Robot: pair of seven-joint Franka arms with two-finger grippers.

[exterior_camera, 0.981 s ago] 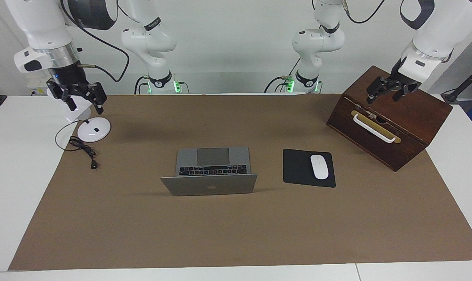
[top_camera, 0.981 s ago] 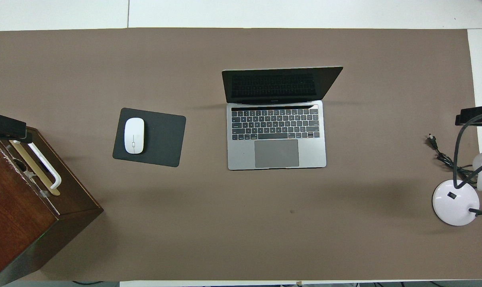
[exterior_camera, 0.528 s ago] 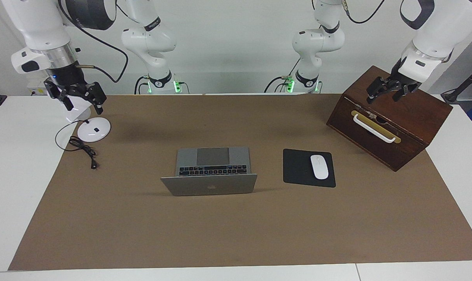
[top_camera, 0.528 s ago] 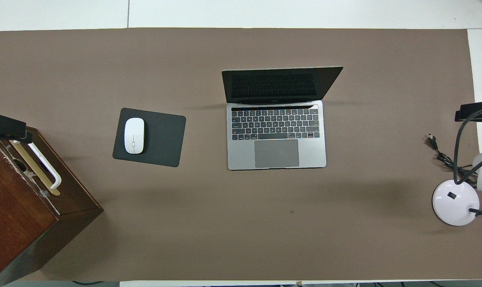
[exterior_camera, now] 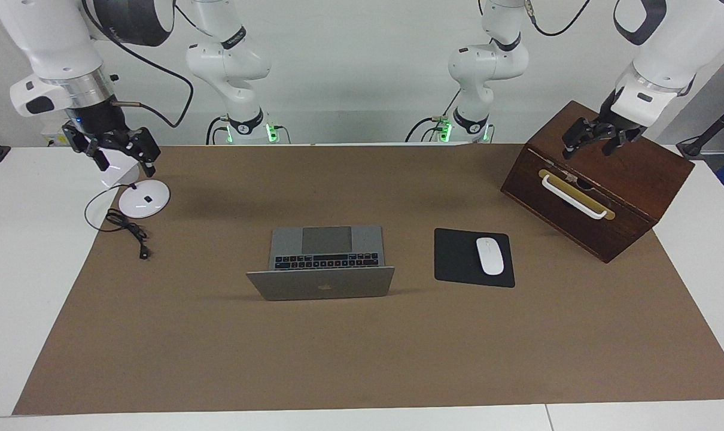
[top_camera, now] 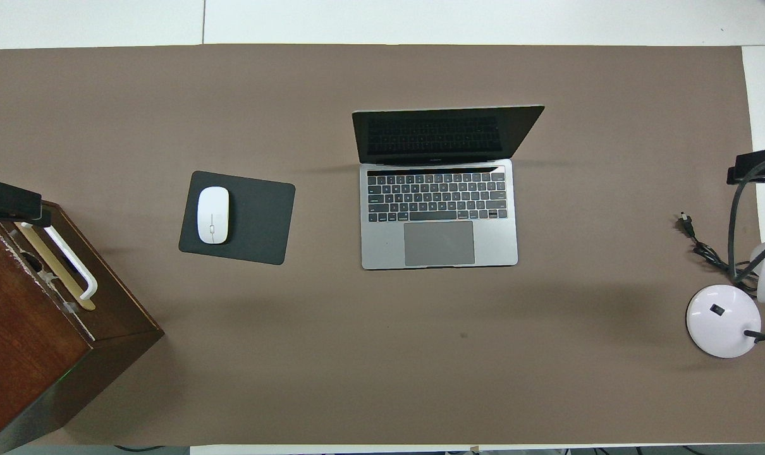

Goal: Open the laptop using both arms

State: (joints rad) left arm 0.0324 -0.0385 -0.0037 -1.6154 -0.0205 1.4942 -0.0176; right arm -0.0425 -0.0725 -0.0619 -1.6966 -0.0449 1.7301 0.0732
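Overhead view shows laptop (top_camera: 439,215) already open, so left gripper (exterior_camera: 592,143) and right gripper (exterior_camera: 118,151) hang aside, fingers apart, empty.

Plain white wall (exterior_camera: 362,90) above a white table (exterior_camera: 27,269) with brown mat (exterior_camera: 362,347)

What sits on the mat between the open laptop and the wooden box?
A black mouse pad with a white mouse on it lies between the laptop and the wooden box; the overhead view shows it plainly.
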